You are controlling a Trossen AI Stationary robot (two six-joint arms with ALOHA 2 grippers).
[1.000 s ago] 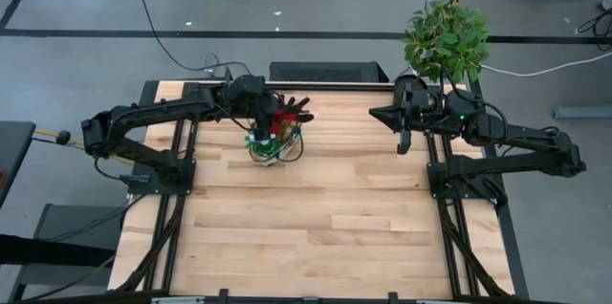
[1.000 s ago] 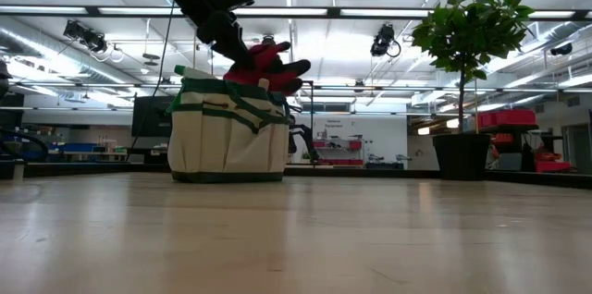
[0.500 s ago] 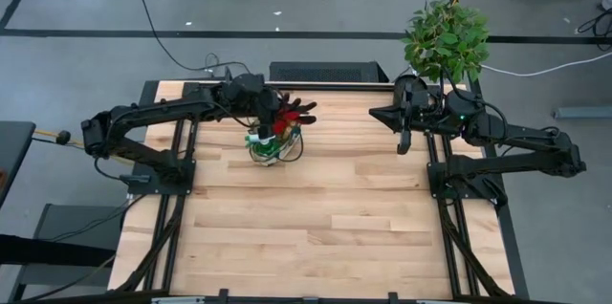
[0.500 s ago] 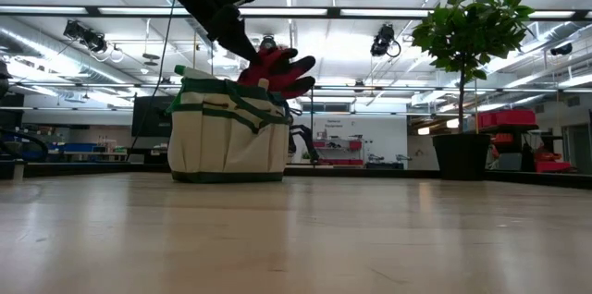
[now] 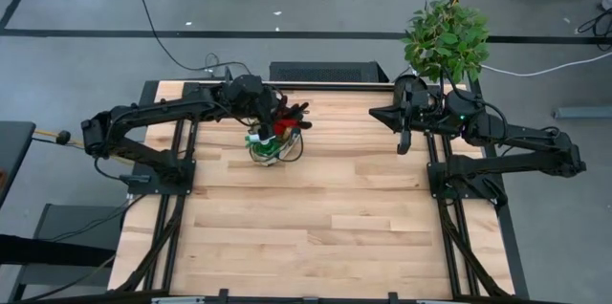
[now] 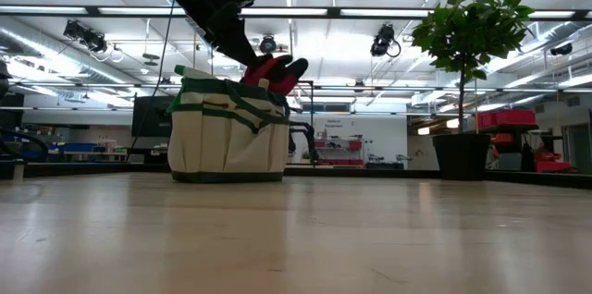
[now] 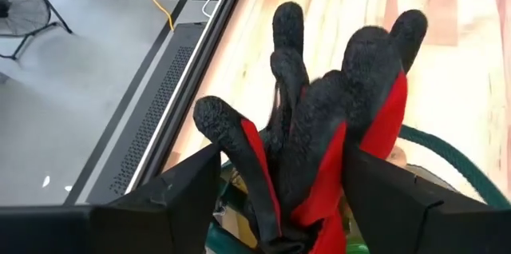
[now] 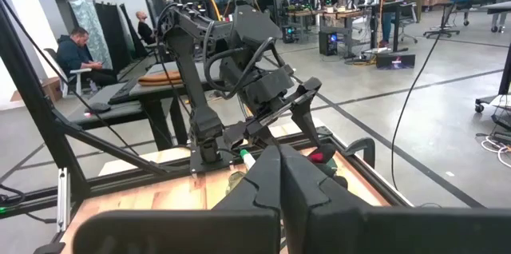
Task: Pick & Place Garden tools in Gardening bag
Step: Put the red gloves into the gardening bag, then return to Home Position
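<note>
We see the left end effector (image 5: pixel 273 113) poised over the small round tan fabric gardening bag w/ green trim (image 6: pixel 228 135), which sits on the light wooden desk (image 5: pixel 325 199) toward its far edge, left of centre. In the left wrist view the two dark fingers (image 7: pixel 164 198) stand wide apart on either side of the red-and-black work glove (image 7: pixel 327 138); the glove stands upright btwn them, fingertips up. We can't tell from any view whether the pads touch it, so whether the glove is gripped or released is unclear to us. The low view shows the glove (image 6: pixel 275 69) poking out of the bag's top opening, w/ the left arm slanting down to it from above. From the high view the glove (image 5: pixel 285 124) shows as a red patch at the bag (image 5: pixel 272 145), w/ green and white items inside that we can't make out.

The right end effector (image 5: pixel 403 141) waits well apart, held above the desk near the far right side, fingers clenched together on nothing, as the right wrist view (image 8: pixel 279 178) shows. A leafy green potted plant (image 5: pixel 446 38) stands just beyond the desk's far right corner.
</note>
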